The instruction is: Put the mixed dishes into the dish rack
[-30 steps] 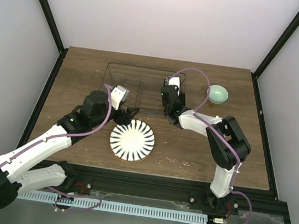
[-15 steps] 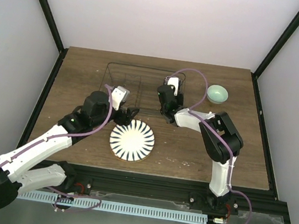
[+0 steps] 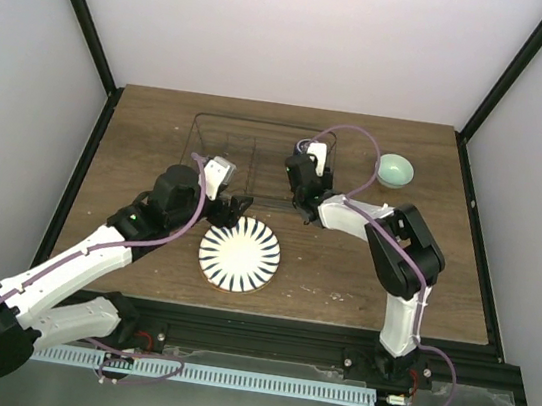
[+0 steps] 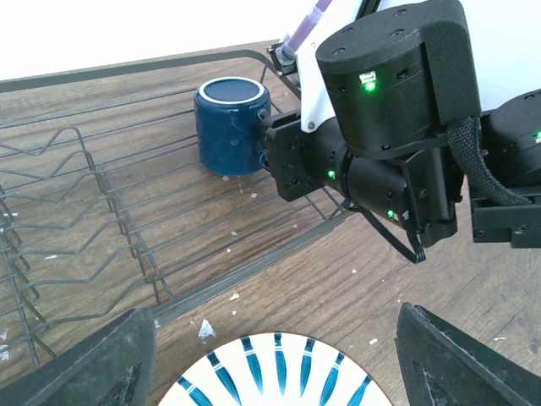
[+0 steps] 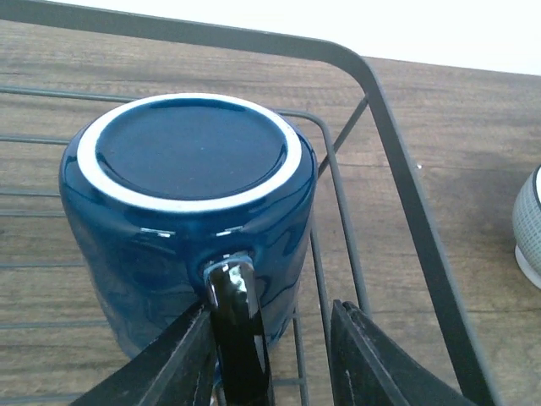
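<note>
The dark blue mug (image 5: 186,169) stands upside down in the right end of the wire dish rack (image 3: 199,142); it also shows in the left wrist view (image 4: 230,127). My right gripper (image 5: 275,355) is open around the mug's handle: its left finger touches the handle and its right finger stands apart. The white plate with dark blue stripes (image 3: 240,254) lies on the table in front of the rack. My left gripper (image 3: 233,208) is open and empty over the plate's far edge (image 4: 279,376). The mint-green bowl (image 3: 395,169) sits right of the rack. The yellow-orange and cream plates are out of view.
The rack's wire dividers (image 4: 101,194) fill its left half. The rack's right rim (image 5: 397,169) runs close beside my right gripper. The bowl's edge (image 5: 531,220) shows at the far right of the right wrist view. Small white crumbs lie on the wood near the rack.
My right gripper has come down slightly at the rack's right end, and its elbow has swung in. The left arm and the plate have not moved.
</note>
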Robot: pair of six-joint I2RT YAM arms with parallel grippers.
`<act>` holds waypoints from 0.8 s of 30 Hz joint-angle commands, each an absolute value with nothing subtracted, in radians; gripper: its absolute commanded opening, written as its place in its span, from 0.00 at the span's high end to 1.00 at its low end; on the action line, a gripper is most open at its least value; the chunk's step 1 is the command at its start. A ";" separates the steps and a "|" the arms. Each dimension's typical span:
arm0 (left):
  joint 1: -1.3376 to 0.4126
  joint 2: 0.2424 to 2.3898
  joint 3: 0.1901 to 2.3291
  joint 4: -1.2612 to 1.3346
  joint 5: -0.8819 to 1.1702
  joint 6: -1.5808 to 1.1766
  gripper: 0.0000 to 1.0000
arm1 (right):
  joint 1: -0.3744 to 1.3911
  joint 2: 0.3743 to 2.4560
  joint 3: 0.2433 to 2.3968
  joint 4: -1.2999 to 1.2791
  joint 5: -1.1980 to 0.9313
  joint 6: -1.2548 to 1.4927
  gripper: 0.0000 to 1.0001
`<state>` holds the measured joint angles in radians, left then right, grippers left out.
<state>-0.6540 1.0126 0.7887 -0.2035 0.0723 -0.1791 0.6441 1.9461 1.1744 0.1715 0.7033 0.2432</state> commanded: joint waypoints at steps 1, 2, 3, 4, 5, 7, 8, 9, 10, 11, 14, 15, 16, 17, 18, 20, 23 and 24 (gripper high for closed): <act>-0.649 1.017 0.787 -0.177 0.083 -0.180 0.21 | 0.651 1.868 1.176 0.038 0.680 0.354 0.59; -0.649 1.018 0.786 -0.178 0.083 -0.181 0.21 | 0.654 1.850 1.173 0.016 0.671 0.367 0.59; -0.649 1.019 0.787 -0.176 0.086 -0.181 0.21 | 0.661 1.831 1.165 0.004 0.665 0.369 0.56; -0.649 1.020 0.787 -0.176 0.088 -0.182 0.21 | 0.669 1.813 1.159 -0.008 0.663 0.372 0.53; -0.649 1.022 0.788 -0.174 0.090 -0.185 0.21 | 0.677 1.794 1.154 -0.022 0.662 0.376 0.53; -0.648 1.024 0.788 -0.169 0.099 -0.191 0.21 | 0.692 1.760 1.141 -0.044 0.643 0.375 0.50; -0.649 1.027 0.789 -0.169 0.103 -0.193 0.21 | 0.702 1.742 1.137 -0.056 0.631 0.378 0.50; -0.649 1.031 0.793 -0.169 0.108 -0.196 0.21 | 0.707 1.725 1.131 -0.064 0.615 0.375 0.50; -0.648 1.036 0.797 -0.169 0.113 -0.198 0.21 | 0.713 1.706 1.126 -0.074 0.601 0.377 0.50; -0.649 1.044 0.803 -0.172 0.115 -0.203 0.21 | 0.719 1.689 1.120 -0.084 0.593 0.380 0.50; -0.649 1.068 0.832 -0.189 0.118 -0.205 0.21 | 0.735 1.626 1.103 -0.125 0.590 0.387 0.50; -0.649 1.078 0.844 -0.194 0.117 -0.203 0.21 | 0.737 1.601 1.098 -0.144 0.597 0.394 0.49; -0.649 1.090 0.858 -0.203 0.116 -0.202 0.21 | 0.738 1.578 1.095 -0.177 0.613 0.410 0.49; -0.649 1.104 0.874 -0.211 0.112 -0.202 0.22 | 0.739 1.550 1.090 -0.208 0.639 0.426 0.49; -0.649 1.120 0.894 -0.221 0.112 -0.199 0.22 | 0.737 1.511 1.081 -0.239 0.669 0.442 0.49; -0.649 1.165 0.944 -0.242 0.124 -0.188 0.21 | 0.723 1.444 1.063 -0.342 0.752 0.529 0.50; -0.650 1.250 1.030 -0.268 0.141 -0.181 0.22 | 0.630 1.325 0.988 -0.335 0.685 0.543 0.51; -0.650 1.277 1.050 -0.267 0.147 -0.183 0.22 | 0.587 1.296 0.958 -0.300 0.617 0.510 0.51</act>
